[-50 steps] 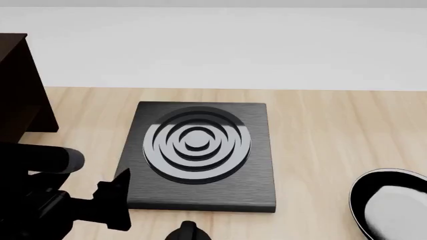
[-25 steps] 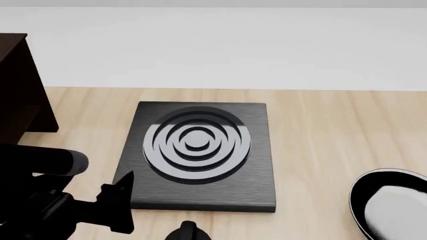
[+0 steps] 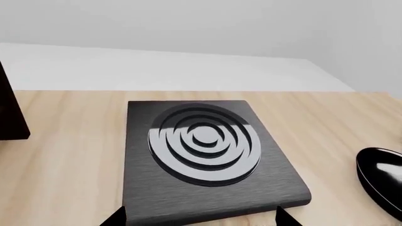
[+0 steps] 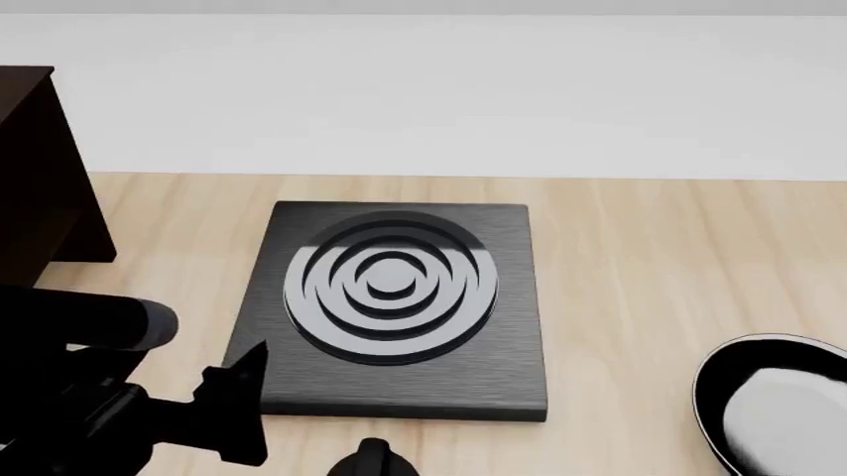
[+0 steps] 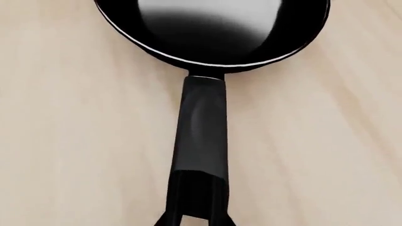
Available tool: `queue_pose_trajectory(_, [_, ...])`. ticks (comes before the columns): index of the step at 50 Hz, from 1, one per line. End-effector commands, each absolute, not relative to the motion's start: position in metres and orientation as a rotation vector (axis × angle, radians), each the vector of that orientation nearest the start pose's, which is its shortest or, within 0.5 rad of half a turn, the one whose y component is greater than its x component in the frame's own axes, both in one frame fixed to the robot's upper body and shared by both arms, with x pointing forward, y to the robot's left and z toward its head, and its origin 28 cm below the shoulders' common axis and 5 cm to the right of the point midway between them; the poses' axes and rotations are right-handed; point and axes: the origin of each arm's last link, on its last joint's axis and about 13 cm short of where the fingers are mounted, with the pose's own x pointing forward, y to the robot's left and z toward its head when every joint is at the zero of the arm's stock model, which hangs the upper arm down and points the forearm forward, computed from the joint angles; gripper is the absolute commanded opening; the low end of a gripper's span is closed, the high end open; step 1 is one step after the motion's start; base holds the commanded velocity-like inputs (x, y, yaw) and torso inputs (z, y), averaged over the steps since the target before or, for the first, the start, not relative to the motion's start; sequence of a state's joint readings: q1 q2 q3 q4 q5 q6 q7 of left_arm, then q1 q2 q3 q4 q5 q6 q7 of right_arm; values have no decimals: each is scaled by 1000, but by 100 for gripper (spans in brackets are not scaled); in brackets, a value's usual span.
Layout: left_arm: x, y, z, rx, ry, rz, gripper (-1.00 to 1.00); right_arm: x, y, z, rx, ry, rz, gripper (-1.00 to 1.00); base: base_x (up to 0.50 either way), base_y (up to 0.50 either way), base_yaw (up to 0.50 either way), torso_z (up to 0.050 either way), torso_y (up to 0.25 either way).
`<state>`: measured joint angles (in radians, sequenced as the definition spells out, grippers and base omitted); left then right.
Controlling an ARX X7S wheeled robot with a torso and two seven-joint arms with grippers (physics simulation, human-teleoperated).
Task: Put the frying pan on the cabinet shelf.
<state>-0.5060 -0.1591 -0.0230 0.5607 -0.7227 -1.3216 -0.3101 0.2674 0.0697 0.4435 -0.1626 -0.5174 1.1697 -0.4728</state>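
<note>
The pale wooden desk (image 4: 662, 258) carries everything, with a white wall behind it. The dark brown, almost black wooden cabinet (image 4: 40, 178) stands beyond the left claw (image 4: 238, 402) and further to its left, well apart from it. The flat square black burner plate with grey concentric rings (image 4: 397, 307) lies just ahead of that claw, whose two tips (image 3: 116, 217) show spread wide with nothing between them. The small round black frying pan with pale grey-white inside (image 4: 775, 407) lies flat on the desk, far to the right of the left claw. Its long black handle (image 5: 201, 132) runs toward the right wrist camera. The right claw's tips are visible at the handle. No writing or labels are legible anywhere.
</note>
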Motion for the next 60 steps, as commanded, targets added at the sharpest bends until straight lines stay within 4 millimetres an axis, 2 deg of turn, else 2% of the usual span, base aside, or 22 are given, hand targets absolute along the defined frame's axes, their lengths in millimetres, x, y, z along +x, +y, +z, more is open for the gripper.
queue_pose_trajectory(1, [241, 197, 165, -112, 276, -239, 100, 201, -216, 58, 7, 735, -336, -100, 0, 7, -12, 0, 0])
queue_pose_trajectory(13, [241, 196, 163, -108, 279, -243, 100, 197, -212, 74, -80, 655, -334, -100, 0, 5, -8, 0, 0])
queue_pose_trajectory(34, [240, 196, 163, -112, 285, -245, 100, 200, -195, 130, -208, 501, -295, -100, 0, 5, -8, 0, 0])
queue_pose_trajectory(36, [240, 196, 165, -174, 319, -258, 100, 200, -194, 133, -231, 502, -278, -100, 0, 4, -5, 0, 0])
queue_pose_trajectory(42, [241, 195, 173, -187, 290, -266, 100, 202, -189, 147, -252, 459, -251, -100, 0, 5, -8, 0, 0])
queue_pose_trajectory(47, [243, 195, 176, -166, 284, -272, 100, 207, -186, 166, -287, 412, -231, -100, 0, 6, -9, 0, 0])
queue_pose_trajectory(54, [247, 192, 192, -174, 275, -292, 100, 216, -172, 205, -365, 311, -150, -100, 0, 4, -6, 0, 0])
queue_pose_trajectory(60, [244, 189, 203, -326, 268, -373, 100, 220, -156, 234, -433, 208, -81, -100, 0, 7, -8, 0, 0])
